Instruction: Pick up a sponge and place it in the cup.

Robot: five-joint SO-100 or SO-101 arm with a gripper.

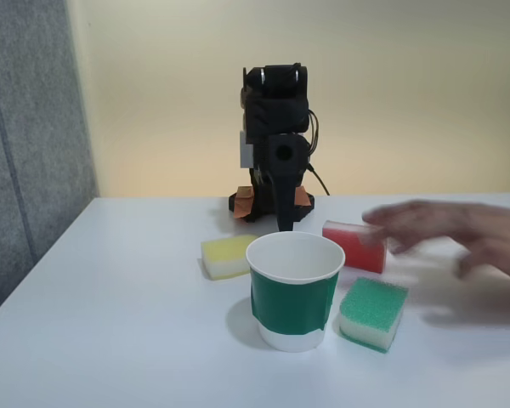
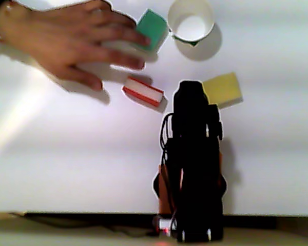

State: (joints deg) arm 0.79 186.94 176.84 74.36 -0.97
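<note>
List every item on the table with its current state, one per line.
cup: upright, empty.
red sponge: on its side, hand just above.
green sponge: flat beside cup.
yellow sponge: flat, untouched.
arm: folded at the back, end effector state unclear.

You see a red and white sponge (image 1: 354, 246) on its side, a white cup (image 1: 294, 291) banded dark green, a yellow sponge (image 1: 227, 256), a green sponge (image 1: 373, 313), a black arm (image 1: 276, 140).

White table (image 1: 110, 323), pale yellow wall (image 1: 408, 85) behind, grey fabric panel (image 1: 25, 127) at left, soft even light
</note>
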